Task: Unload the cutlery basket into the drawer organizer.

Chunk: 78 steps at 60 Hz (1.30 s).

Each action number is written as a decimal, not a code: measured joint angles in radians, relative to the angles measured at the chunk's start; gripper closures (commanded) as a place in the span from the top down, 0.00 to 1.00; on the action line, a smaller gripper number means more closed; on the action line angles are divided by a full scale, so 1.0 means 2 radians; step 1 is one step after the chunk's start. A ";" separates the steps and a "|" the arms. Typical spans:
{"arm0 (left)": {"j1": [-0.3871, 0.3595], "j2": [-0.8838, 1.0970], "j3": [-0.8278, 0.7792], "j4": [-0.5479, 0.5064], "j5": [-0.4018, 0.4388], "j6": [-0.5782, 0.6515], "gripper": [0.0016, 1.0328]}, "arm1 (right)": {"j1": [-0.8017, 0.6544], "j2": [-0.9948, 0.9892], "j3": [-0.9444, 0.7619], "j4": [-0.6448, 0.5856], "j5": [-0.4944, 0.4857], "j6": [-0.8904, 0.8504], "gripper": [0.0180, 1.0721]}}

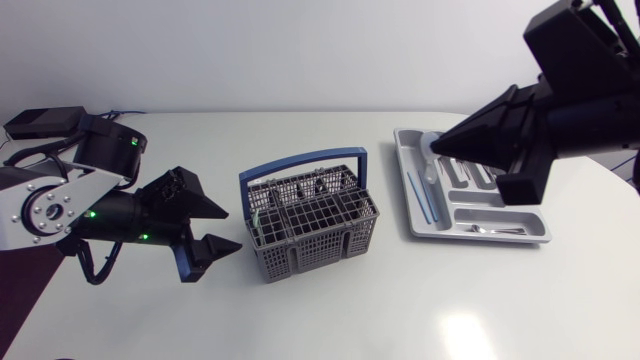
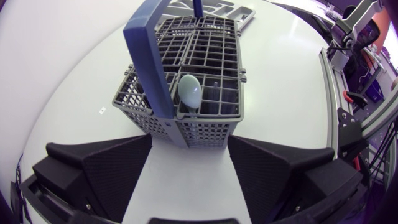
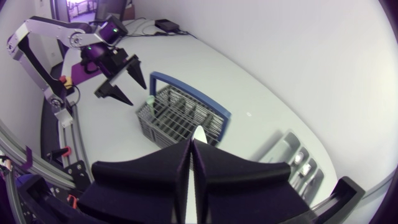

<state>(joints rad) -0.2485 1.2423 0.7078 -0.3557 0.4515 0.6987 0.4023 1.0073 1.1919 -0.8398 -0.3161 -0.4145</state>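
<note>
Basket (image 1: 310, 225) at mid-surface (image 1: 400, 300), organizer (image 1: 480, 235) well apart, near the far right edge.
Left gripper (image 1: 232, 230) is spread just beside the basket's end (a pale spoon (image 2: 190, 90) stands inside); right gripper (image 1: 440, 148) hangs over the organizer, pinching a thin white utensil (image 3: 198, 134).

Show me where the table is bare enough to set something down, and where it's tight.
Bare table: the strip between the basket and the organizer, and the wide stretch on the near side of both. Tight: the gap between the open left gripper and the basket, and over the organizer's far end, where the right gripper hangs with a pale utensil.
</note>
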 measured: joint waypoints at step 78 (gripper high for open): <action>-0.012 0.030 -0.009 0.060 -0.031 -0.062 0.90 | -0.253 0.303 -0.155 0.317 0.209 -0.099 0.87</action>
<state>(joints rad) -0.2718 1.3029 0.6895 -0.2359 0.3893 0.5743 -0.1043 1.6138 0.8814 -0.2058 0.1017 -0.6117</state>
